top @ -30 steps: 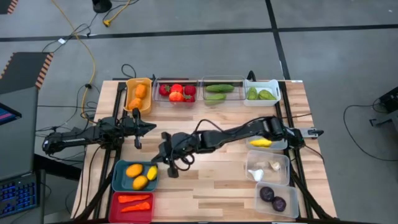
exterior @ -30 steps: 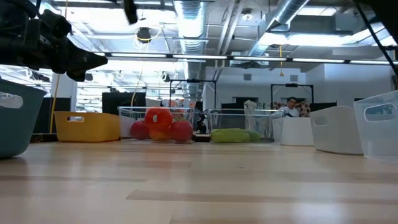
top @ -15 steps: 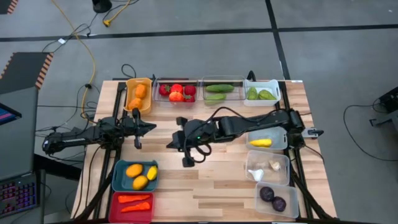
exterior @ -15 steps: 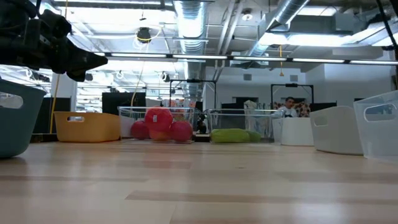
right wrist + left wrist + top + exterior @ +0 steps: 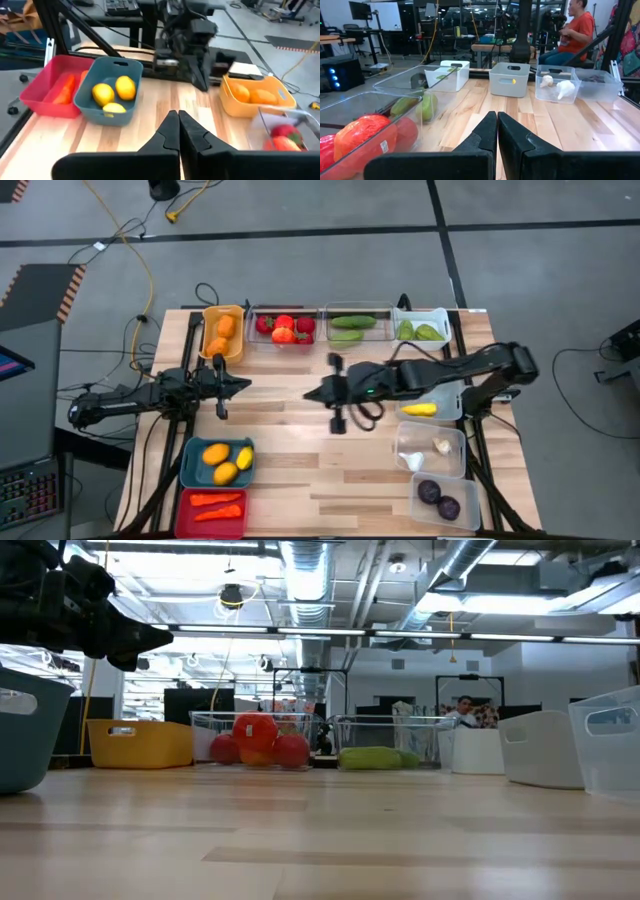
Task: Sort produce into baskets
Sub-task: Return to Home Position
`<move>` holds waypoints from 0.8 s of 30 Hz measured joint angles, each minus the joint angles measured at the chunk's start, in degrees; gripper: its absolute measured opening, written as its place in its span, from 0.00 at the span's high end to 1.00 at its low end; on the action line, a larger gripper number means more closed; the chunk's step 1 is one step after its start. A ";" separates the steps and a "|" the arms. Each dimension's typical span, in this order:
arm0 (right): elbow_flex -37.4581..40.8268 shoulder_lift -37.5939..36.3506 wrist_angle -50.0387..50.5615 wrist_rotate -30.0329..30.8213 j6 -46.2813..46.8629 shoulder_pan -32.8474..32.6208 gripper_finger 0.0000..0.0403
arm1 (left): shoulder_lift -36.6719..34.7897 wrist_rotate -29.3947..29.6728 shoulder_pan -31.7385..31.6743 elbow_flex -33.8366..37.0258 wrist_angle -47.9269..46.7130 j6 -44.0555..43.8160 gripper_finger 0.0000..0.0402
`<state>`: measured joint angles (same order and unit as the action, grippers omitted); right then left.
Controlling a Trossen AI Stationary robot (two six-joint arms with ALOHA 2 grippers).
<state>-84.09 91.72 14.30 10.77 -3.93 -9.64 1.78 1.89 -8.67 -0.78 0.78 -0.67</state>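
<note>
All the toy produce lies in bins. The teal bin (image 5: 218,462) holds yellow and orange fruits, and the red bin (image 5: 212,508) holds orange carrots. The orange-yellow bin (image 5: 222,332) holds orange fruits. My right gripper (image 5: 310,394) is shut and empty. It hovers over the bare middle of the table, pointing toward the table's left edge, and also shows in its wrist view (image 5: 178,125). My left gripper (image 5: 247,384) is shut and empty at the table's left, pointing right. It also shows in the left wrist view (image 5: 497,131) and the low view (image 5: 160,636).
Along the far edge stand a clear bin with red fruits (image 5: 285,328), a clear bin with green vegetables (image 5: 352,328) and a white bin with green fruits (image 5: 422,328). Down the right side stand a pale bin with a yellow piece (image 5: 430,405), a clear bin with white pieces (image 5: 430,448) and one with purple pieces (image 5: 443,500).
My right gripper has drawn back from beside the teal bin toward the table's right edge and a little toward the far edge, and holds nothing. My left arm has kept still.
</note>
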 joint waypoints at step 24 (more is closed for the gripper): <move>53.22 -47.84 -18.31 7.43 11.06 0.72 0.93 | 0.00 0.00 0.02 0.00 0.00 0.00 1.00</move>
<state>-30.87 43.88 -4.01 18.20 7.13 -8.93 1.78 1.89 -8.64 -0.78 0.78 -0.67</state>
